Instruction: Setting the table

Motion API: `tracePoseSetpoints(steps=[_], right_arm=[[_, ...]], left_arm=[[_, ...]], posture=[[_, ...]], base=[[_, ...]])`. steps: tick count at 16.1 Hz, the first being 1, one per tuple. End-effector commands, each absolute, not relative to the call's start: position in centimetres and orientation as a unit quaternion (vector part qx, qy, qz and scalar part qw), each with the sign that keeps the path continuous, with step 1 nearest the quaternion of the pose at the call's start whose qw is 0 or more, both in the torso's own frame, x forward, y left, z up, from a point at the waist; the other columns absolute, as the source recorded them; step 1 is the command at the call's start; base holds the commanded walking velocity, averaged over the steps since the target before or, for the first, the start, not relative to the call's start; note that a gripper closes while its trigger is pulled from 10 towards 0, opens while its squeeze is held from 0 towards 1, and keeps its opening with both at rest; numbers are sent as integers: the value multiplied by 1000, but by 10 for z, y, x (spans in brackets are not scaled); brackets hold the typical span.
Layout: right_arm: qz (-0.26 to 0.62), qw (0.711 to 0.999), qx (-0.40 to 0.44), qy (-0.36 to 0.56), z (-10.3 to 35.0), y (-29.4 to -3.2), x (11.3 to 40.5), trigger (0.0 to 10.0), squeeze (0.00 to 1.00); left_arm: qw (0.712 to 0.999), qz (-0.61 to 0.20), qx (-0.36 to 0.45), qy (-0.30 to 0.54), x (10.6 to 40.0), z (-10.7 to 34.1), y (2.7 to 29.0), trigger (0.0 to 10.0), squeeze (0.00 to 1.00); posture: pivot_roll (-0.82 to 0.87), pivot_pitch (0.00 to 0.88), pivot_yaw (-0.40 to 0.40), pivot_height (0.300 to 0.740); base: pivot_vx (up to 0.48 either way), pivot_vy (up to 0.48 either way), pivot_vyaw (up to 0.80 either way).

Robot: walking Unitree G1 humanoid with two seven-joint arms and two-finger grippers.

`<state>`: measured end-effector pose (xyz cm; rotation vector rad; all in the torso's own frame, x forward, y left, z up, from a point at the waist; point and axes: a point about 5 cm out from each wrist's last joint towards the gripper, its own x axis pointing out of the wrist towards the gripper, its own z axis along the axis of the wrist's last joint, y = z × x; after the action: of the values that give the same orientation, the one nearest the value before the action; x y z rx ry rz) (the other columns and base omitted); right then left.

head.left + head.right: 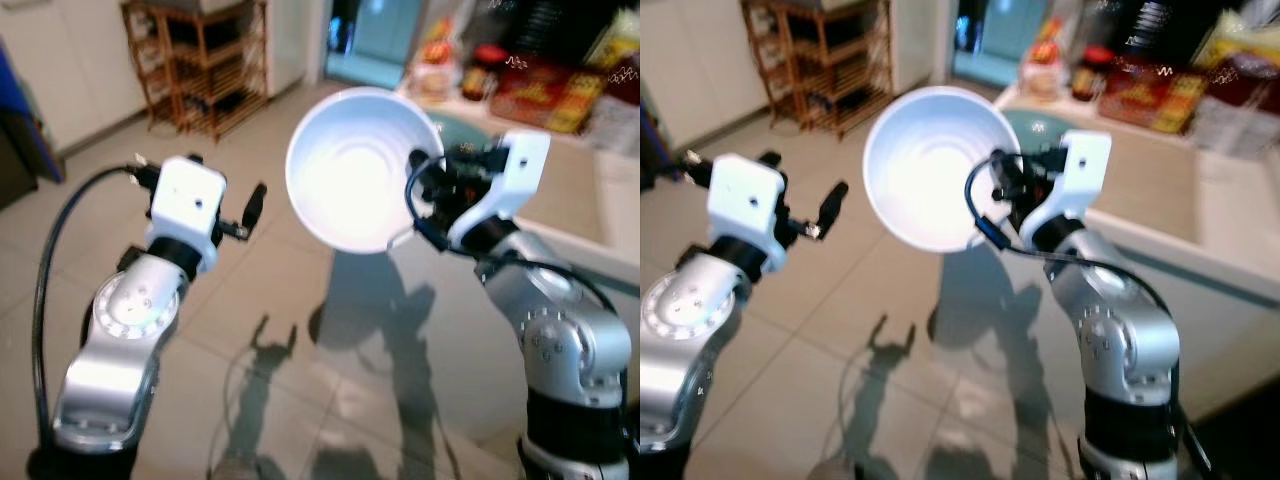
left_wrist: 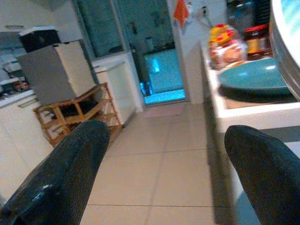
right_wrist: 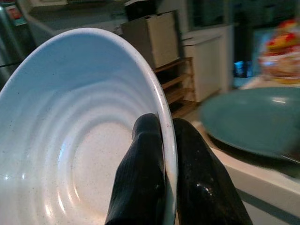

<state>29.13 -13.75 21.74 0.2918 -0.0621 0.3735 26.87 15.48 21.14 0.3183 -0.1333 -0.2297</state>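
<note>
So in the left eye view the right gripper is holding a white bowl up in the air by its rim, tipped on edge so the inside faces the camera, over the tile floor just left of the table. The left gripper is out on the left, fingers spread with nothing between them.

Right eye view is the same deal, with a wooden rack far left and jars and packets at the far end of the table.

Left wrist view: both black fingers wide apart, a teal plate sitting on the table ahead.

Right wrist view: the two fingers pinch the bowl's rim, one inside, one outside, teal plate beyond on the right.
</note>
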Motion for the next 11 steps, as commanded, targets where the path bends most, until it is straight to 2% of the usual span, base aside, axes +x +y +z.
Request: tracePoseSetpoints(steps=[1,4,11], right_arm=[[163,977,124,-57,223,-146,289,10000,0],[154,981,106,-59,216,-146,287,10000,0],[95,982,160,-42,195,-157,286,10000,0]], left_arm=[[976,-125,160,-73,269,211,147,10000,0],[977,-125,158,-72,270,209,145,10000,0],[978,-115,152,-79,275,209,137,10000,0]], posture=[[15,49,-41,740],[9,50,-43,740],[-1,54,-38,740]], base=[[0,-480,0],[0,-480,0],[0,-480,0]])
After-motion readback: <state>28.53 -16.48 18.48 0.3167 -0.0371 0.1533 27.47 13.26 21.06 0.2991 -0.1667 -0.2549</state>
